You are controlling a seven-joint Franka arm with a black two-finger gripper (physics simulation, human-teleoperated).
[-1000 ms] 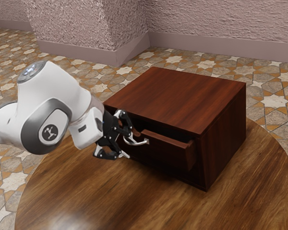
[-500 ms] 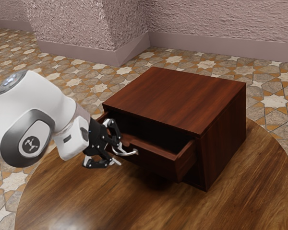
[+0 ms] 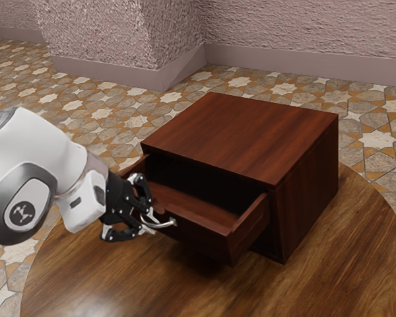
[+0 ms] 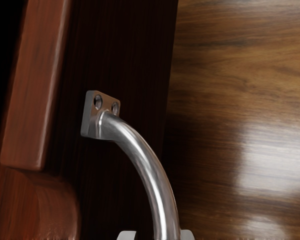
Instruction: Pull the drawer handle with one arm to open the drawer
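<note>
A dark wooden cabinet (image 3: 251,142) stands on the round wooden table (image 3: 303,284). Its drawer (image 3: 198,218) sticks well out of the cabinet front toward the exterior view's left. A curved metal handle (image 3: 160,223) is fixed to the drawer front. My black gripper (image 3: 140,219) is shut on that handle, one finger on each side of the bar. In the wrist view the handle (image 4: 140,160) arcs from its screwed plate on the drawer front (image 4: 125,65) down toward my hand.
The table's polished top (image 4: 240,125) lies under the drawer and runs on toward the exterior view's right. Patterned floor tiles (image 3: 86,99) and a rough stone wall (image 3: 119,33) lie beyond the table.
My arm has drawn back toward the exterior view's left with the handle in the gripper. The drawer has slid farther out of the cabinet.
</note>
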